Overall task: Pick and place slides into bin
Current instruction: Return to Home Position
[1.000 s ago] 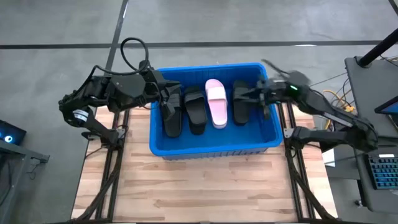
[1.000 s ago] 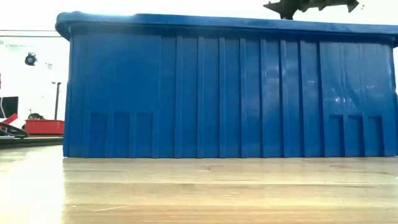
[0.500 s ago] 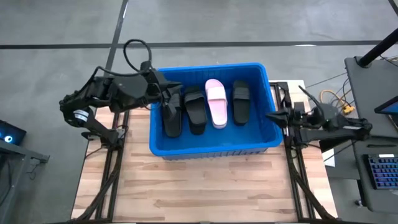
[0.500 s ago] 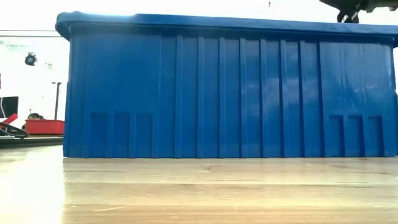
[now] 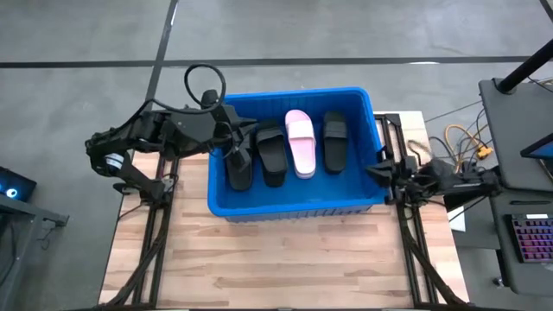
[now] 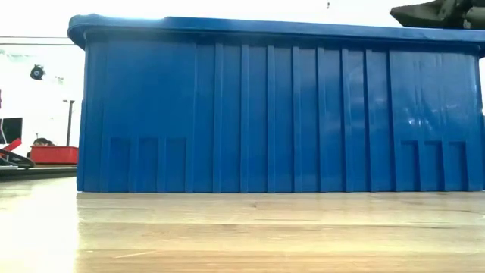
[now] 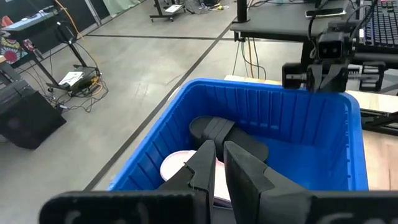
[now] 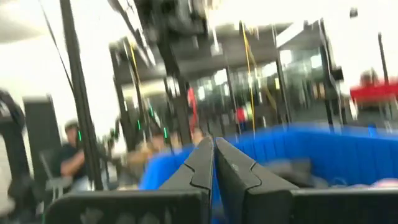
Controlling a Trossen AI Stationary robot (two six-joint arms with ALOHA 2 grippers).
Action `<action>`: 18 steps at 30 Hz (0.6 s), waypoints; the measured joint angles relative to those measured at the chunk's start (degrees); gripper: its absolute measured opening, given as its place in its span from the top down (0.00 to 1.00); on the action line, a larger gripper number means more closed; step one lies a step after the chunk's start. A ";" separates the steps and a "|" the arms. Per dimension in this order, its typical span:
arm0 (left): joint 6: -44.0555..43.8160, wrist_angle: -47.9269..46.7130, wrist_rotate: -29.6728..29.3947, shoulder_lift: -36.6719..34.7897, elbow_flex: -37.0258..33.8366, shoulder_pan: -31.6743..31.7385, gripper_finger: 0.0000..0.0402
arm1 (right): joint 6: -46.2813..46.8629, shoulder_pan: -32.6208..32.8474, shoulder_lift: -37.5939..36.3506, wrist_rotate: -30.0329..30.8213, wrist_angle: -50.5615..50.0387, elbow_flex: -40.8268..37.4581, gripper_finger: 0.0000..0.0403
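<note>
The blue bin sits on the far half of the wooden table, its long side running along the table's far edge. From table height its ribbed front wall fills nearly the whole width. Four slides lie side by side on the bin's floor, each pointing from the front wall to the far wall. A black slide is nearest the left end wall, then a second black slide, then the pink slide, and a third black slide is closest to the right end wall. The left gripper hangs high over the bin's left end, above the first black slide. It does not touch it. Its fingers are drawn almost together, with only a thin slit between them and nothing in it. Past their tips the pink slide and the farthest black slide show on the bin's floor. The right gripper is at the bin's right end wall, by the rim and outside the slides' row, pointing in toward the bin. Its fingers are pressed close, tips meeting, and they carry nothing. From table height, a dark part of the right arm shows just above the rim at the bin's right end. Beyond the table a person sits in the room.
</note>
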 joint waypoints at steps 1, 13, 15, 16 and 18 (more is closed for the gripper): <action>0.02 0.04 0.04 0.00 -0.02 0.00 0.95 | -0.81 0.02 0.16 -0.25 4.80 -1.45 0.98; 1.87 4.09 5.06 -0.89 -2.98 -0.07 0.95 | -4.79 0.00 0.40 -1.33 16.91 -5.18 0.98; 3.69 9.62 8.07 -2.28 -7.75 -0.07 0.95 | -4.07 0.00 0.40 -0.18 15.32 -5.18 0.98; 4.89 13.32 10.44 -3.34 -10.88 -0.07 0.95 | -3.62 0.00 0.32 0.49 14.57 -5.18 0.98; 6.35 21.40 14.57 -5.99 -18.74 -0.04 0.95 | -2.58 0.00 0.34 2.22 13.66 -5.18 0.98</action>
